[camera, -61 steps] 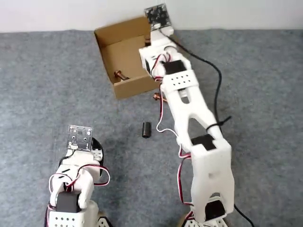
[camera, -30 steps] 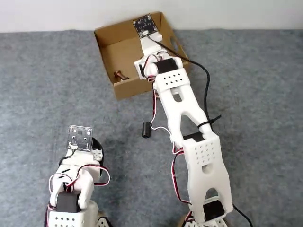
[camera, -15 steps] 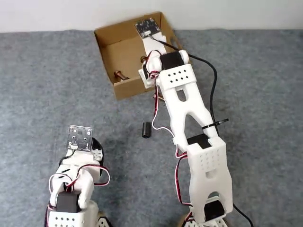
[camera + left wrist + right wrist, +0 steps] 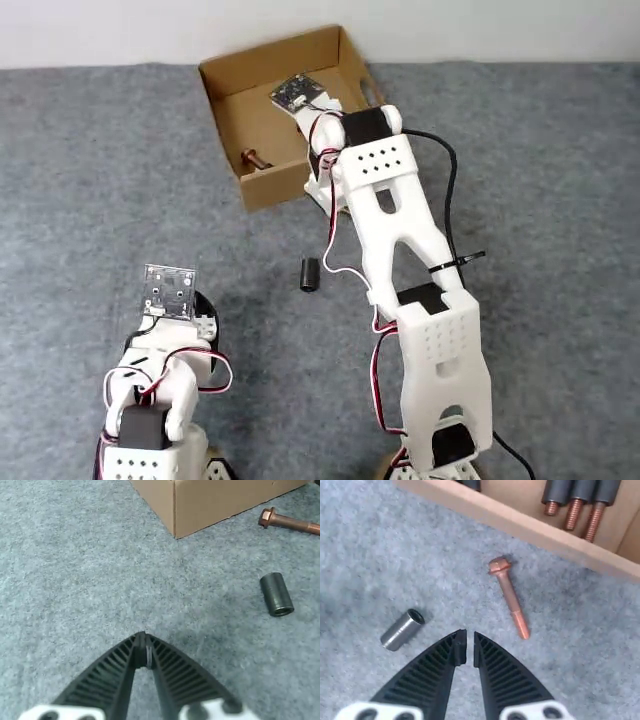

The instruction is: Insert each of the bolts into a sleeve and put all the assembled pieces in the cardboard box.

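Observation:
The cardboard box [image 4: 225, 75] stands at the back of the grey carpet, and my right arm [image 4: 385, 200] stretches over its front wall. In the right wrist view my right gripper [image 4: 466, 641] is shut and empty, low over the carpet. A bare copper bolt [image 4: 509, 597] lies just past it and a dark sleeve [image 4: 402, 629] beside it. Three assembled pieces [image 4: 575, 505] lie inside the box [image 4: 520, 525]. My left gripper [image 4: 141, 647] is shut and empty, well short of the sleeve [image 4: 276, 594], the bolt [image 4: 287, 521] and the box [image 4: 220, 500].
Another assembled piece [image 4: 255, 158] lies by the box's front wall. The sleeve [image 4: 309, 274] sits on open carpet between the two arms. A black cable [image 4: 455, 170] runs along the right arm. Grey carpet [image 4: 90, 180] spreads wide to the left.
My right arm's wrist has swung from the box's far right corner leftward over the box, then tipped back toward the front wall. The left arm and the sleeve have stayed put.

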`<control>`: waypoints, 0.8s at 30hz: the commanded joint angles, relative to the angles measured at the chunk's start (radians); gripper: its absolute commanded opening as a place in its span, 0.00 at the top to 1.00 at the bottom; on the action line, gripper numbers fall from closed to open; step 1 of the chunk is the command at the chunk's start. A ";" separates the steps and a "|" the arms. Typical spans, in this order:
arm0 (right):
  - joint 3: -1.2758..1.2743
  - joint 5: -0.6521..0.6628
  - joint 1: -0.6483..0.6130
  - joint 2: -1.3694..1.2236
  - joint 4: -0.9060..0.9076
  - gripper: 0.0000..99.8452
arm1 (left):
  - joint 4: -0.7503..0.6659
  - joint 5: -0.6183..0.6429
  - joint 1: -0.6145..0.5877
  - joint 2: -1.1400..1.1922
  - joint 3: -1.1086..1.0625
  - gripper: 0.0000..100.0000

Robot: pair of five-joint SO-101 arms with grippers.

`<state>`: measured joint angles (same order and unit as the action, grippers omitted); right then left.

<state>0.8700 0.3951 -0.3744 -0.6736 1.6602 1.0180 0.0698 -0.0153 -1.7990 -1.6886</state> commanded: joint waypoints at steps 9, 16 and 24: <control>0.040 -0.462 -0.104 -0.013 0.130 0.92 | 0.002 -0.002 -0.008 -0.002 0.004 1.00; 0.006 -0.654 -0.200 -0.091 0.131 0.78 | 0.000 -0.002 -0.008 -0.002 0.004 1.00; 0.003 -0.723 -0.231 -0.179 0.131 0.82 | 0.000 -0.002 -0.008 -0.002 0.004 1.00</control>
<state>0.8700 -0.3015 -0.5999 -0.8485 1.7507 1.0180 0.0698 -0.0153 -1.7990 -1.6886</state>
